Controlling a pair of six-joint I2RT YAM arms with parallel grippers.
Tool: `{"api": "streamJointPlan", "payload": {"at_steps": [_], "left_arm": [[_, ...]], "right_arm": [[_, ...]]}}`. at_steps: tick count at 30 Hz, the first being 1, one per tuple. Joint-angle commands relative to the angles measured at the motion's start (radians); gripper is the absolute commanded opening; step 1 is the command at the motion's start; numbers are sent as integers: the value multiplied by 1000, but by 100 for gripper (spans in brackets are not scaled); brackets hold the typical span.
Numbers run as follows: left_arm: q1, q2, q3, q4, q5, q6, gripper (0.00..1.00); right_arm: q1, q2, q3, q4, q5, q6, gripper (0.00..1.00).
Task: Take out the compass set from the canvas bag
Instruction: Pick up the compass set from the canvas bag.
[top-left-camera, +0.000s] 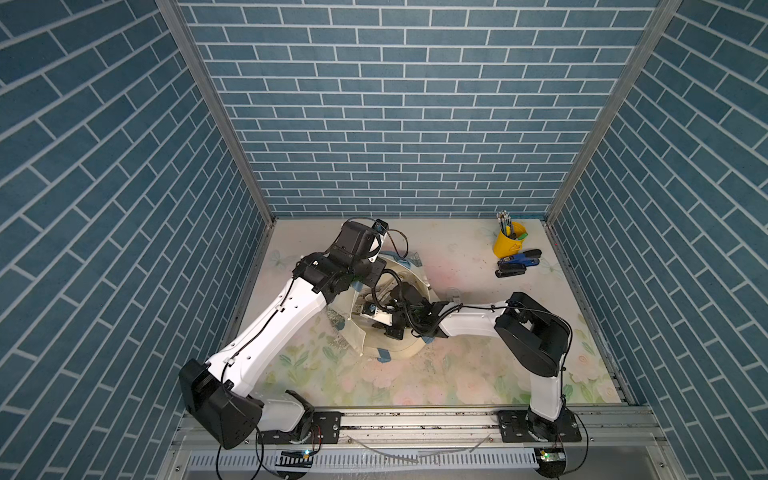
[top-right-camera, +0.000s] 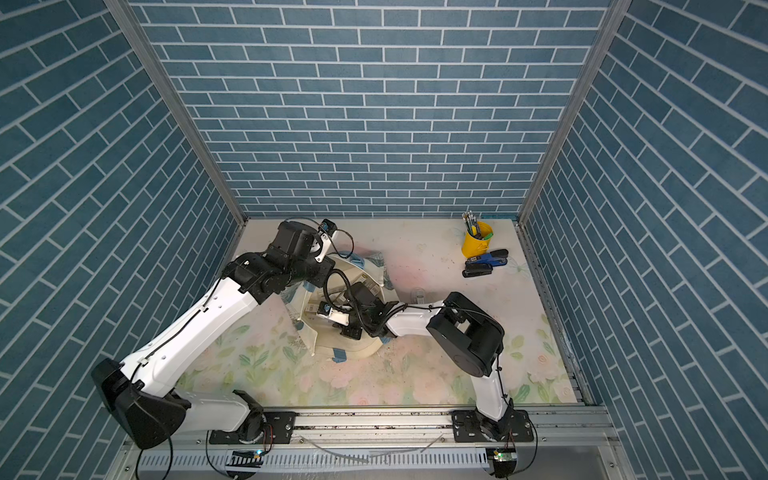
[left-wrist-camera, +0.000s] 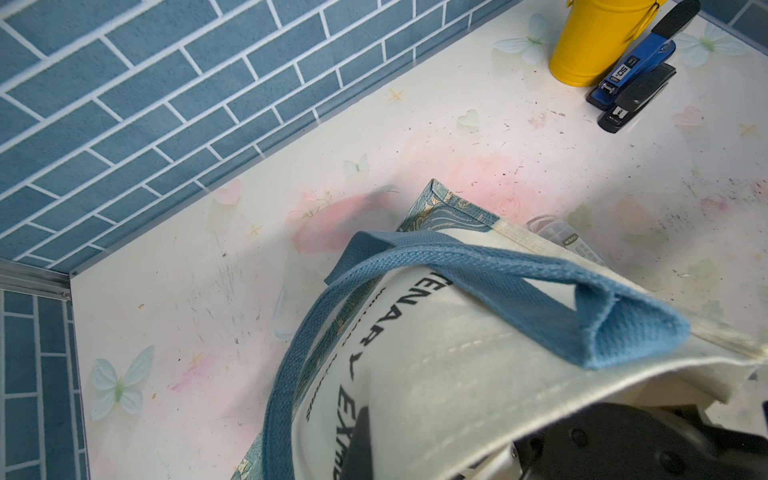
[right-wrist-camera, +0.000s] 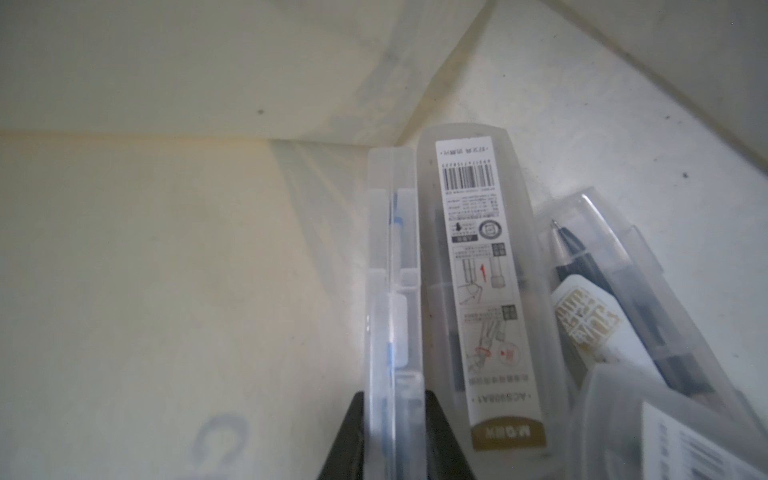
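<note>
Mid-table canvas bag (top-left-camera: 411, 272), cases (right-wrist-camera: 478, 291) inside, pen cup (top-left-camera: 508, 243) far right (staplers (top-left-camera: 517, 266) beside)

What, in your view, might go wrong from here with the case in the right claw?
The right claw pinches the upright clear case near one end only, so it may pivot or slip when lifted.
The labelled case lies right against it and could be dragged along.
If the left claw lets the canvas bag slip, its mouth may sag onto the arm.

You see: canvas bag (left-wrist-camera: 457, 374) cream, handles (left-wrist-camera: 498, 262) blue, lettering (left-wrist-camera: 376, 307) dark; case (right-wrist-camera: 392, 291) frosted-clear; cup (left-wrist-camera: 594, 37) yellow; blue stapler (left-wrist-camera: 640, 62), black stapler (left-wrist-camera: 636, 97).
</note>
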Motion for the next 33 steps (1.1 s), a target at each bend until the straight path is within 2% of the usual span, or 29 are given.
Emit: {"api": "streamJointPlan", "payload": {"at_steps": [1, 10, 23, 29, 33], "left_arm": [[-1, -32, -12, 34, -4, -3, 0], [0, -38, -14, 42, -14, -18, 0], [0, -65, -29, 52, -28, -32, 0], [4, -58, -28, 61, -24, -46, 0], [7, -54, -12, 57, -31, -57, 0]], "right_arm": [[5, -98, -35, -28, 39, -22, 13], [7, -213, -123, -68, 125, -20, 11], [7, -404, -239, -147, 166, 6, 10], [11, -545, -258, -242, 160, 37, 9], [12, -642, -231, -371, 129, 60, 9]]}}
